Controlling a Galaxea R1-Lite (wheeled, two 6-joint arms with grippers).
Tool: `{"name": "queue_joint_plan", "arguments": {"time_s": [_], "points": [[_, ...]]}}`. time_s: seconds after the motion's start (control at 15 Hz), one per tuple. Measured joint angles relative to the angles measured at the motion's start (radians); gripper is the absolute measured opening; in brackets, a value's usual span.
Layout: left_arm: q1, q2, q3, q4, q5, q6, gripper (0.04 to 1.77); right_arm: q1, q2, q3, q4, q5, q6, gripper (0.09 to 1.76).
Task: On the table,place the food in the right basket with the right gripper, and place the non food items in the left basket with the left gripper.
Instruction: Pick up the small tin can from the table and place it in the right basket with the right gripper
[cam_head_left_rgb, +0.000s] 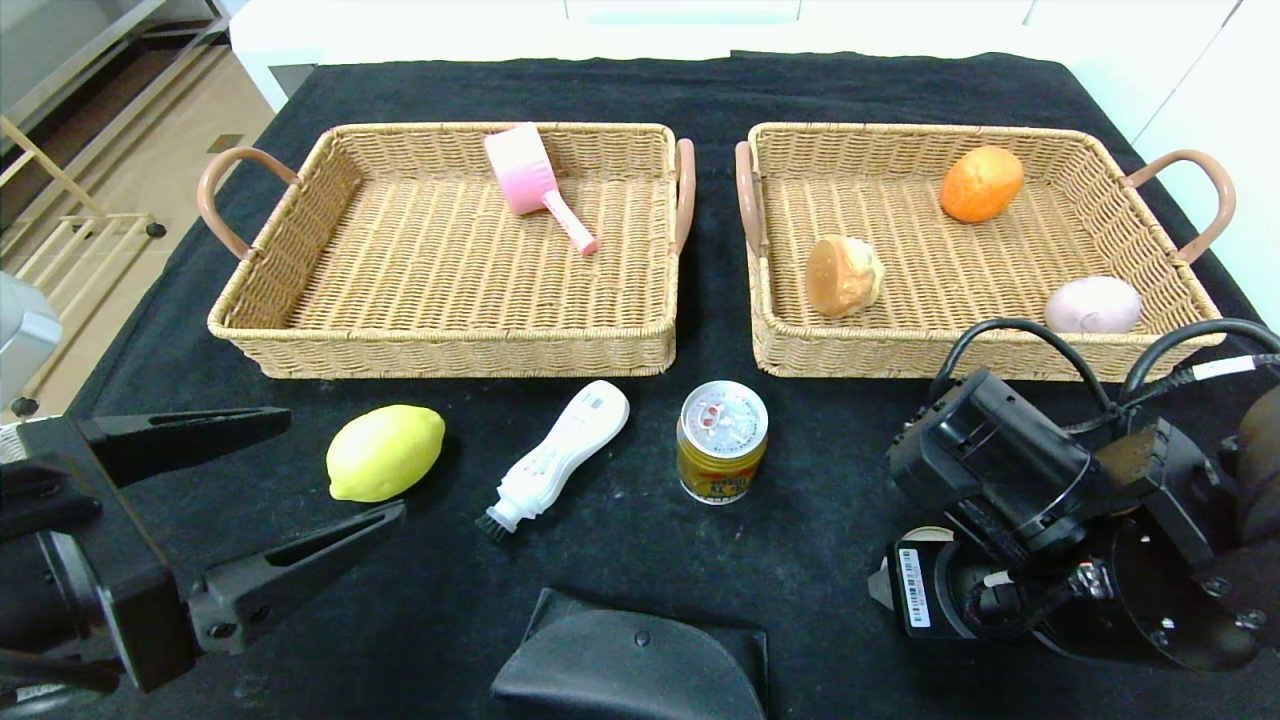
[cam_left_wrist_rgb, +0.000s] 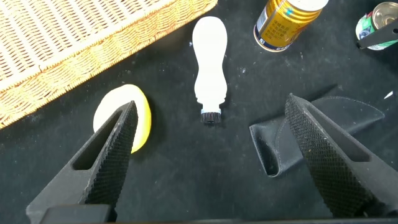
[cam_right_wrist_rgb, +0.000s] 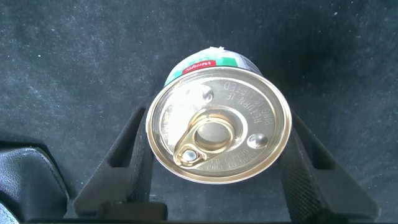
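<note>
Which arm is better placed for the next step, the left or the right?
The right. Its tool is already open around the green-sided tin, which is food for the right basket. The left tool hangs open above the table near the lemon, holding nothing.

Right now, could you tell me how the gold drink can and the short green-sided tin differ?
The gold drink can is taller and narrower, while the short green-sided tin is squat and wide. The can stands free in front of the gap between the two wicker trays; the tin sits between the fingers of the right end effector. The can is gold-sided with a silver top; the tin has a green side. Both stand upright on the black cloth, unopened, pull rings intact.
</note>
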Motion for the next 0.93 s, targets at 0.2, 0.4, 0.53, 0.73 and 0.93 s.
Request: {"name": "queue_joint_plan", "arguments": {"time_s": [0.2,0.4,0.53,0.73,0.93], "points": [[0.0,0.0,0.0,0.0,0.0,0.0,1.72,0.0,-0.009,-0.004,0.005,-0.002,-0.006,1.18],[0.0,0.0,0.001,0.0,0.0,0.0,1.72,0.0,-0.046,-0.013,0.01,-0.006,-0.029,1.18],[0.0,0.0,0.001,0.0,0.0,0.0,1.72,-0.004,-0.077,-0.025,0.01,-0.008,-0.06,1.18],[0.0,0.001,0.001,0.001,0.0,0.0,1.72,-0.021,-0.111,-0.082,0.041,-0.009,-0.097,1.17],[0.0,0.001,0.001,0.001,0.0,0.0,1.72,-0.045,-0.121,-0.18,0.084,-0.009,-0.133,1.17]]}}
